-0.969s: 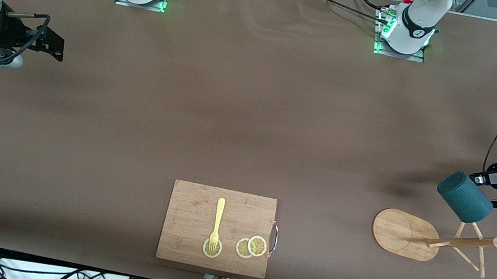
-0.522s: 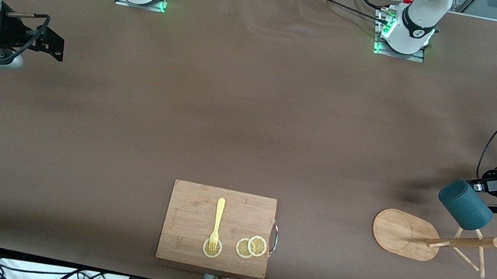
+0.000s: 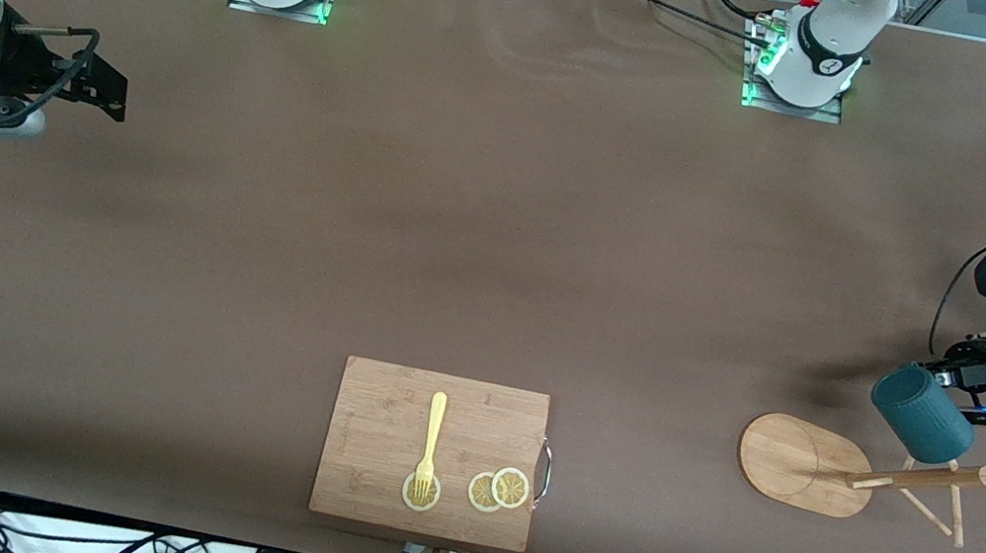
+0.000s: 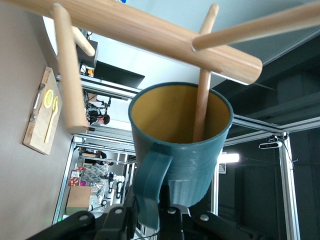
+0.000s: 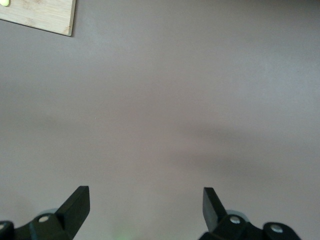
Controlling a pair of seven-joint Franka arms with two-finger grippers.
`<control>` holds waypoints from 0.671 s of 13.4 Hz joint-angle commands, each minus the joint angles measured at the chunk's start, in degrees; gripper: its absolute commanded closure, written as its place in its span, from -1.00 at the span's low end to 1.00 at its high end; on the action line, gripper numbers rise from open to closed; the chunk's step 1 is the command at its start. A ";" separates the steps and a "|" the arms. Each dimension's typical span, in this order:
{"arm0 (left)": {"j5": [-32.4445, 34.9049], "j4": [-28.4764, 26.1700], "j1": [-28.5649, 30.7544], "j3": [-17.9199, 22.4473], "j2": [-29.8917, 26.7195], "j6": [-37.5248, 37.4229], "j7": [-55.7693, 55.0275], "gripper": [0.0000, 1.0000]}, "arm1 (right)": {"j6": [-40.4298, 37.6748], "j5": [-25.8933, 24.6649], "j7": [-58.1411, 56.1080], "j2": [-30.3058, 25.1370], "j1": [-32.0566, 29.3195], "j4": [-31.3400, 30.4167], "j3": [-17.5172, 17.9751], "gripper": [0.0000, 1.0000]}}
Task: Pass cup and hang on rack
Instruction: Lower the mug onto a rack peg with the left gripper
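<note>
Cutting board (image 3: 430, 452) at lower centre of the front view, carrying a fork (image 3: 430, 441) and lemon slices (image 3: 498, 489). Rack (image 3: 861, 472) at lower right. Cup (image 3: 922, 413) just above it, one peg inside its mouth, clamped by left gripper (image 3: 966, 384). Right gripper (image 3: 89, 87) waits upper left, fingers wide apart.

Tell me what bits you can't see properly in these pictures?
- Front view: the cup hides the left gripper fingertips and the upper pegs of the rack.
- Left wrist view: the rack's base is cut off by the edge.
- Right wrist view: the open right gripper shows only fingertips over the table.
</note>
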 commanded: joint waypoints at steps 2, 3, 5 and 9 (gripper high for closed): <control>-0.46 2.36 0.45 -0.29 2.24 -0.57 7.63 -0.99 | 0.66 -0.01 -0.56 -1.01 -0.55 -1.03 0.48 -1.00; 0.07 2.36 0.45 -0.29 2.15 -0.66 8.63 -1.00 | 0.66 -0.10 -0.56 -1.01 -0.55 -1.03 0.48 -1.00; 4.09 2.36 0.80 -0.29 1.45 -0.92 8.64 -1.00 | 0.66 -0.01 -0.56 -1.01 -0.55 -1.03 0.48 -1.00; 13.14 2.36 2.20 0.41 -0.13 -1.36 8.64 -1.00 | 0.66 -0.01 -0.56 -1.01 -0.64 -1.03 0.48 -1.00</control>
